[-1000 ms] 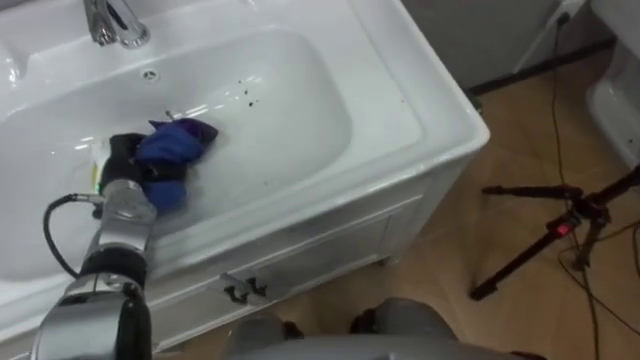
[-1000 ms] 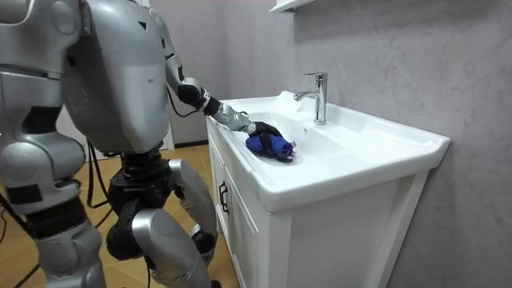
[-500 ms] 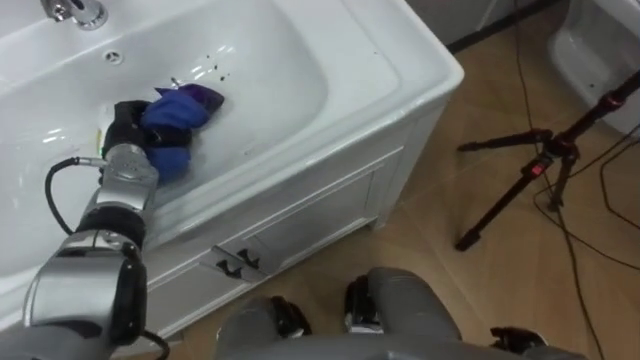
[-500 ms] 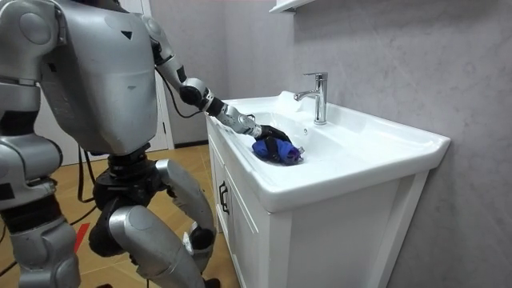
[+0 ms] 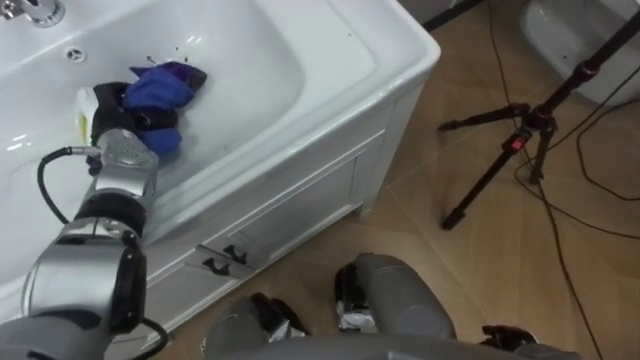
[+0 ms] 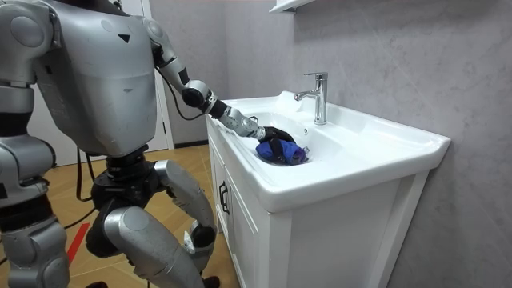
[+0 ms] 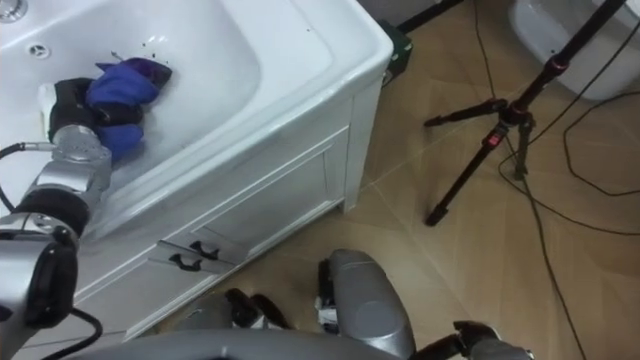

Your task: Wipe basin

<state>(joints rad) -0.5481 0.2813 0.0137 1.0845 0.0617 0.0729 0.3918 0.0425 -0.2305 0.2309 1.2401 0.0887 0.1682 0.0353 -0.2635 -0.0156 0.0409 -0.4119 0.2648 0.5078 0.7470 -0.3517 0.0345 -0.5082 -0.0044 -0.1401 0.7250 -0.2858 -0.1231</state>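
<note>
Blue crumpled cloth (image 5: 160,88) lies inside the white ceramic basin (image 5: 260,60) near its front wall, bunched in your left hand (image 5: 118,115), fingers curled round it. Spread it flatter and sweep toward the small dark specks (image 5: 178,48) just beyond. Fingertips are buried in cloth, and the chrome tap (image 5: 28,10) is cut off at the top.

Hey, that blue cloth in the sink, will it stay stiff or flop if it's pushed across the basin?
The blue cloth looks bunched and creased in the left hand, so it is probably floppy and light. On the glossy white basin it would likely slide easily, crumpling rather than rolling.
</note>
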